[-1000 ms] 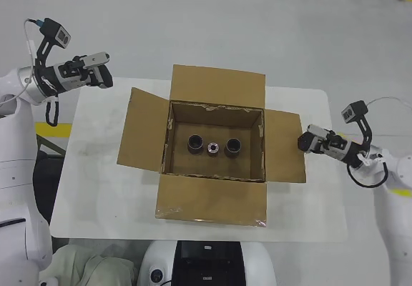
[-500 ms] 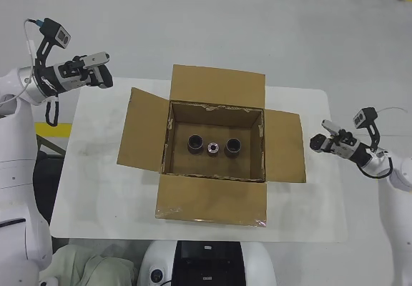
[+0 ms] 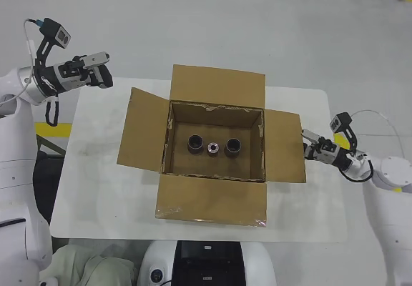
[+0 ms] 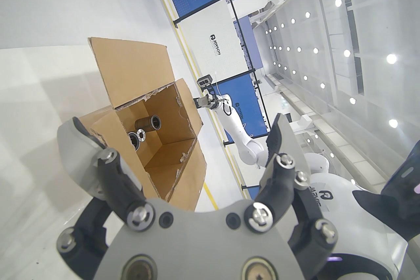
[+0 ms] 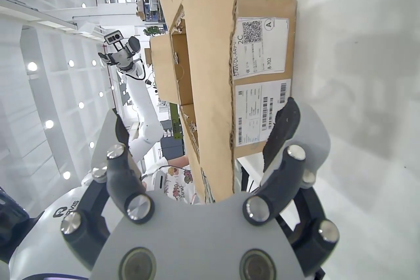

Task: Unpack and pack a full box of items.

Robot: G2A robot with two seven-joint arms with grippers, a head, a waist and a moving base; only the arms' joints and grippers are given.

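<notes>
At the middle of the white desk (image 3: 99, 179) stands the cardboard box (image 3: 213, 200), open at the top with all four flaps folded outward. Three items sit on its floor in a row running left to right: a dark cylinder (image 3: 194, 145) on the left, a small metal ring (image 3: 212, 148) in the middle and a second dark cylinder (image 3: 232, 147) on the right. They are close together but apart from the walls. In the left wrist view both cylinders (image 4: 149, 123) lie with their open ends showing, and the ring (image 4: 141, 135) is between them.

Over the far left corner of the desk hangs the left tool (image 3: 108, 69), well apart from the box. It is released, its fingers (image 4: 75, 127) spread wide with nothing between them.

At the right side of the box, the right tool (image 3: 307, 143) is at the outer edge of the right flap (image 3: 285, 146). It too is released. In the right wrist view the flap (image 5: 213, 81) runs edge-on between the spread fingers (image 5: 290, 117), and neither finger is seen pressing on the cardboard. Past the flap, two paper labels (image 5: 262, 48) are stuck on the outer right wall of the box.
</notes>
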